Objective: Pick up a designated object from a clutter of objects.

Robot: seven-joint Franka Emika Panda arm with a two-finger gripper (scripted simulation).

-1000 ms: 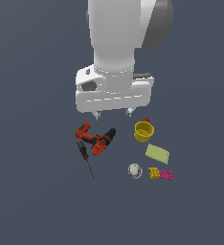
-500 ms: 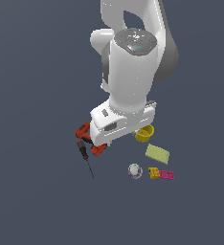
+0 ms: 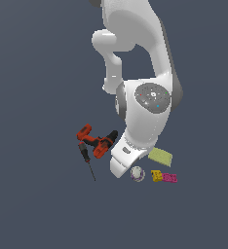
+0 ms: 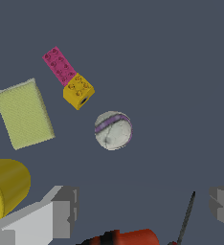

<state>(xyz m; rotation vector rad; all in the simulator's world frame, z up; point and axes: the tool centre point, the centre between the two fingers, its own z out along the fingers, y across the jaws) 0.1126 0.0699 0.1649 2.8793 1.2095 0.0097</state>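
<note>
The designated object, a small whitish-grey ball (image 3: pixel 137 173) with a purplish band, lies on the dark floor among the clutter. In the exterior view the arm's white hand (image 3: pixel 122 162) hangs low, just off the ball on the exterior view's left. The wrist view has the ball (image 4: pixel 113 130) ahead of my gripper (image 4: pixel 142 206), apart from it. The two grey fingers (image 4: pixel 62 212) stand wide apart with nothing between them, so the gripper is open.
A red-and-black drill (image 3: pixel 97 141) and a thin screwdriver (image 3: pixel 88 161) lie on the exterior view's left of the hand. The pale sponge (image 3: pixel 160 156), yellow block (image 3: pixel 157 175) and pink block (image 3: pixel 170 178) lie beyond the ball. The yellow cup (image 4: pixel 6 186) appears only in the wrist view.
The arm has swung down and toward the exterior view's right. Its hand has dropped from above the drill to beside the ball, and the arm now covers the yellow cup.
</note>
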